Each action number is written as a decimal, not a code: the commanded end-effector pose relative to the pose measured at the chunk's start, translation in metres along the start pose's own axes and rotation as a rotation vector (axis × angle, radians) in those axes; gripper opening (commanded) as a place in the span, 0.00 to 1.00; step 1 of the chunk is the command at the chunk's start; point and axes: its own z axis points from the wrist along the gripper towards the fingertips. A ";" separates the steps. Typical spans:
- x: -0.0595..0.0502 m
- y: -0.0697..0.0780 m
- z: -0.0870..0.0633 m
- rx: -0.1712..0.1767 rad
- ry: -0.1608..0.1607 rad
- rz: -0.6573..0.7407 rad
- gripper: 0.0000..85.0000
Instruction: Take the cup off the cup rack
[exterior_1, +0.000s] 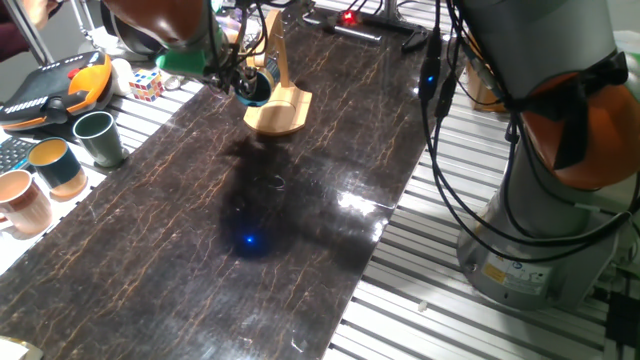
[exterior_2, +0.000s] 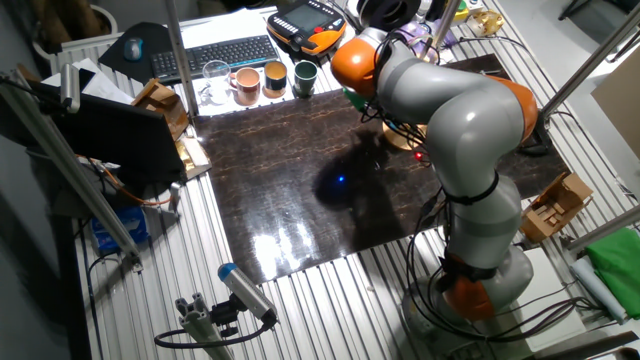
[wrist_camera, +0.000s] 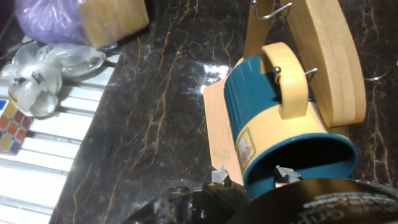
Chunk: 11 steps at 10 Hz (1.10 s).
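- one cup (wrist_camera: 273, 118) hangs by its tan handle on a peg of the cup rack (wrist_camera: 329, 62), lying on its side with the open mouth toward the camera in the hand view and its long axis running away toward the post.
- the gripper (wrist_camera: 252, 177) is right at the cup's mouth: one fingertip sits inside the rim, the other just outside the wall, so the jaws straddle the rim. i cannot tell whether they are pressing it yet.
- judged from this, the handle must slide off along the peg, away from the post, before any pull sideways.
- a rubik's cube (exterior_1: 146, 84) and three other mugs (exterior_1: 97, 137) stand well apart at the table edge; nothing blocks the path but the rack itself.
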 end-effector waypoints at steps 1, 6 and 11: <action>0.000 0.001 0.001 0.002 -0.010 -0.015 0.49; 0.002 0.001 0.008 0.005 -0.034 -0.100 0.48; 0.002 0.002 0.007 0.008 -0.037 -0.108 0.42</action>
